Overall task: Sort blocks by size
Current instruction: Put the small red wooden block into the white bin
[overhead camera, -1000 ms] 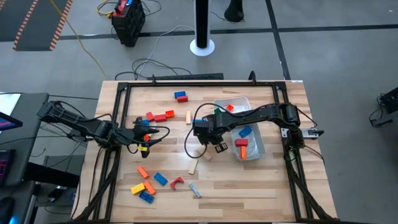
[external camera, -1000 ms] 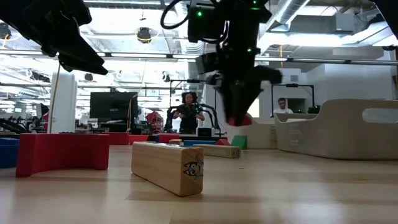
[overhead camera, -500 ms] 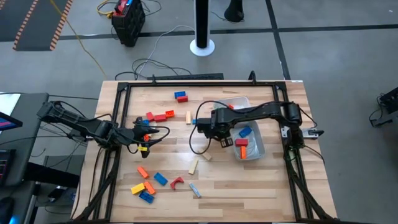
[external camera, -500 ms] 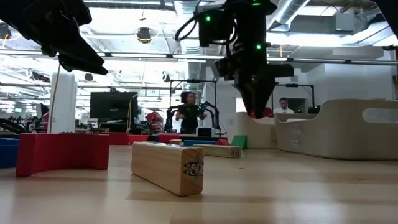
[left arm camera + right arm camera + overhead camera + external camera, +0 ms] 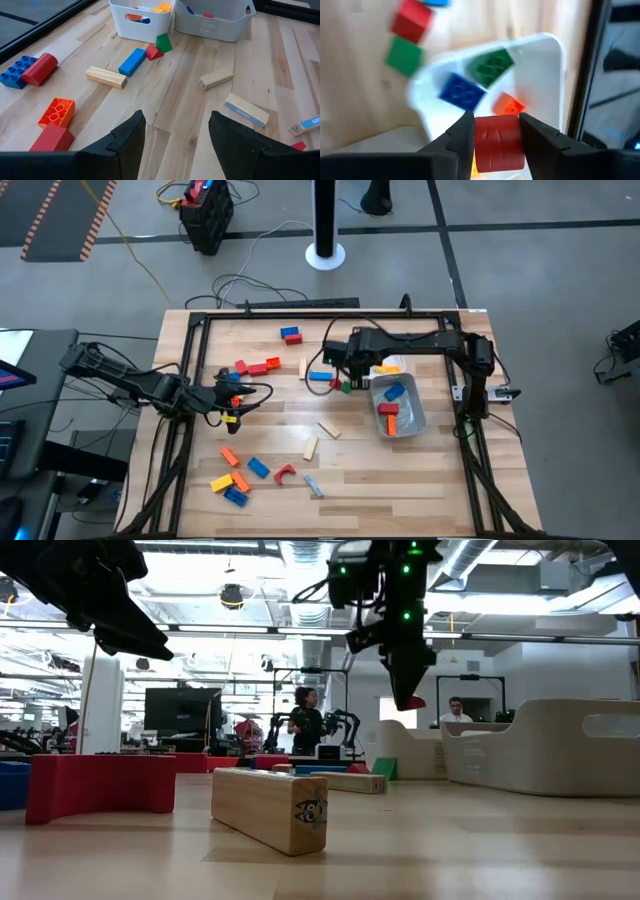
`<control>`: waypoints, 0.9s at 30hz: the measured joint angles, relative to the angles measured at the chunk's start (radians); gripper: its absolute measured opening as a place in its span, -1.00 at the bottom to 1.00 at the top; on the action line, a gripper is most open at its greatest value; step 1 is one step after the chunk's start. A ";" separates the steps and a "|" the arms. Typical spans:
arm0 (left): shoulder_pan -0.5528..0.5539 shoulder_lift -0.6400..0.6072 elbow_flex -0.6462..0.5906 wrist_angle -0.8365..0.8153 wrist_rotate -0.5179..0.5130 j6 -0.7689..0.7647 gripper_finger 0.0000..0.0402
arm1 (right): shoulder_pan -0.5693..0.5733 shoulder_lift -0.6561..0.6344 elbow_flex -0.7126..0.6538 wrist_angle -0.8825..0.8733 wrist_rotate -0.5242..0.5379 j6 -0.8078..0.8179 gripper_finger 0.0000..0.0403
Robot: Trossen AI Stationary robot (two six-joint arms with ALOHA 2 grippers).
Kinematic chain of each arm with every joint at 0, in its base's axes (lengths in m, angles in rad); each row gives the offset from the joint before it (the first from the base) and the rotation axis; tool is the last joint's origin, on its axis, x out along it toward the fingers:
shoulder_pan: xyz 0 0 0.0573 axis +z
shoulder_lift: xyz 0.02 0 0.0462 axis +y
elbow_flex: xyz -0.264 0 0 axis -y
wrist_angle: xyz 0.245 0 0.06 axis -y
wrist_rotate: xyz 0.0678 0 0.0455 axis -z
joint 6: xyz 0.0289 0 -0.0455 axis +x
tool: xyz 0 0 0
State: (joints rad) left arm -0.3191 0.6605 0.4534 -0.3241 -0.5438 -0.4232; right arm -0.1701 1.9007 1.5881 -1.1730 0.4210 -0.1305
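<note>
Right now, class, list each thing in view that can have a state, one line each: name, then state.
Right gripper: shut on a red block, above the white tub.
Left gripper: open, empty, over the table.
White tub: upright, blocks inside.
Gray tub: upright, blocks inside.
Tan block: lying flat on the table.
</note>
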 joint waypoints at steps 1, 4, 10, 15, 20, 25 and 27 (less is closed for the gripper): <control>0.000 0.000 0.000 0.000 0.000 -0.001 0.04 | -0.012 0.000 -0.005 0.003 0.001 0.007 -0.09; 0.000 0.000 0.000 0.000 0.003 -0.003 0.04 | -0.036 0.001 -0.008 -0.005 0.000 0.032 0.10; 0.000 0.000 0.000 -0.005 0.011 -0.005 0.04 | -0.010 -0.005 -0.008 0.002 0.001 0.056 0.30; 0.000 0.000 0.000 -0.024 0.011 -0.007 0.04 | 0.092 -0.005 -0.002 0.075 0.000 0.083 0.31; 0.000 0.000 0.000 -0.008 0.008 -0.014 0.04 | 0.167 -0.005 -0.002 0.263 0.000 0.078 0.31; 0.000 0.000 0.000 0.021 0.007 -0.019 0.04 | 0.142 0.001 -0.002 0.416 -0.095 0.221 0.31; 0.000 0.000 0.000 0.034 0.007 -0.019 0.04 | 0.116 0.031 0.001 0.417 -0.176 0.286 0.31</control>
State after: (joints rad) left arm -0.3192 0.6605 0.4534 -0.2900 -0.5369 -0.4423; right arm -0.0541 1.9314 1.5887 -0.7559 0.2449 0.1558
